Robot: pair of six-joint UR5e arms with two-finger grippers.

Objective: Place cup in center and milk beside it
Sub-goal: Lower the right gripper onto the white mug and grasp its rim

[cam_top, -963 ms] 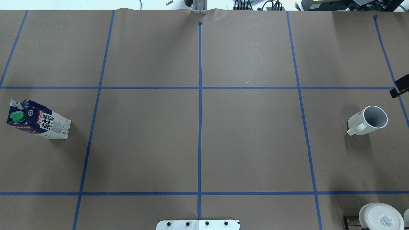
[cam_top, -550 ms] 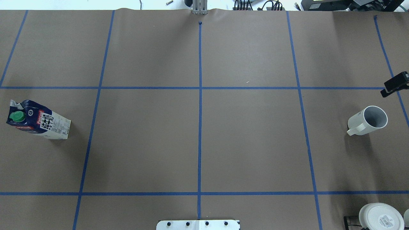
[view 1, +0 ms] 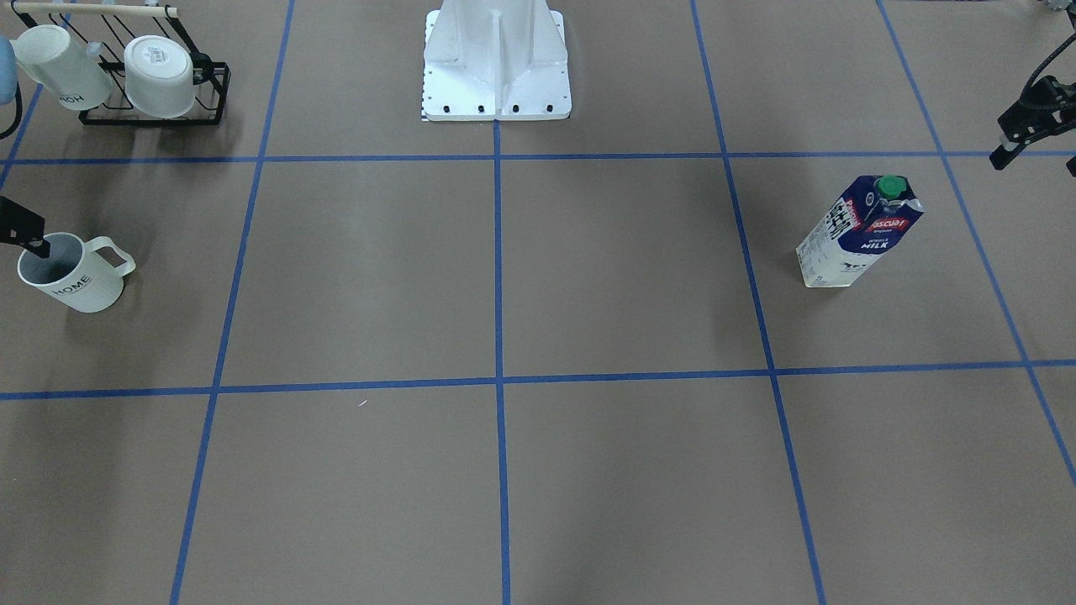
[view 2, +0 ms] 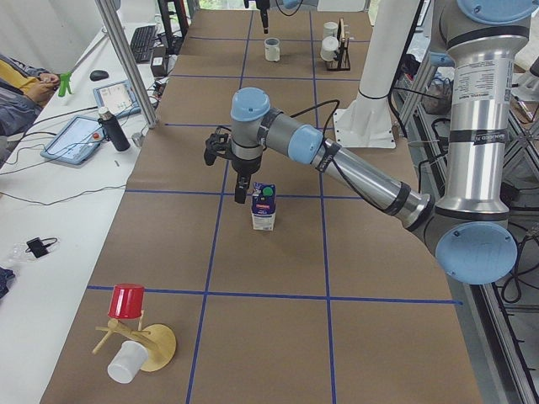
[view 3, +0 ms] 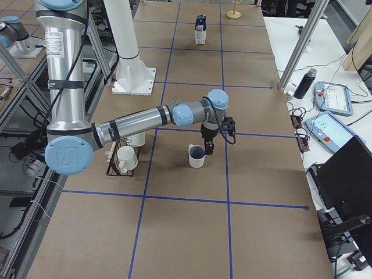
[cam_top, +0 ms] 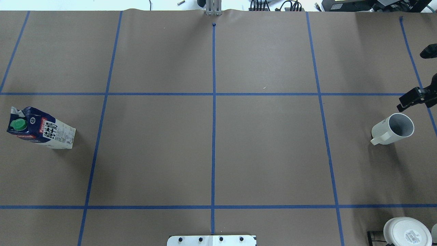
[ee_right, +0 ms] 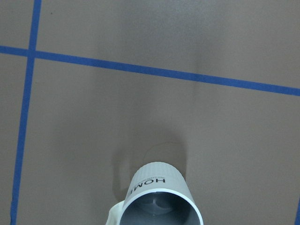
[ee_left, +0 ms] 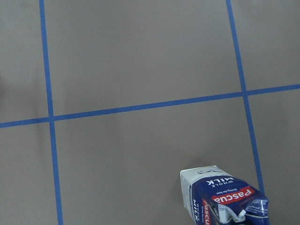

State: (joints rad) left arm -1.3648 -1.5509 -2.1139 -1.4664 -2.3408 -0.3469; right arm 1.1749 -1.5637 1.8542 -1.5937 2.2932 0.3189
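Front-facing view: puts the cup (view 1: 71, 273) upright at 9 o'clock, hard by the frame edge, handle toward 3 o'clock, "HOME" readable. Puts the milk (view 1: 857, 231) upright at 3 o'clock, so both sit well off the centre and well apart. Catches one dark finger of the right gripper (view 1: 23, 227) over the cup's far rim; can't call it spread or pressed together. Catches the left gripper (view 1: 1021, 126) at 2 o'clock, clear of the milk; can't call that one either. Also shows a wire rack (view 1: 151, 80) with two tipped mugs at 11 o'clock and the white base (view 1: 496, 63) at 12.

Overhead view: flips the sides, with milk at 9 o'clock and cup at 3. Looks straight into the cup's grey inside. Shows the right gripper at the cup's 1 o'clock, very near the rim; touching or not, can't tell. Leaves the left gripper out of frame.

Left view: shows the left gripper hanging above and just beside the milk. Adds a red cup (view 2: 128, 300) on a wooden stand (view 2: 152, 347) at 7 o'clock.

Right view: shows the right gripper pointing down over the cup. Adds a dark bottle (view 3: 302, 83) at 2 o'clock.

Left wrist view: only gets the milk's top at 5 o'clock.

Right wrist view: only gets the cup's mouth at 6 o'clock.
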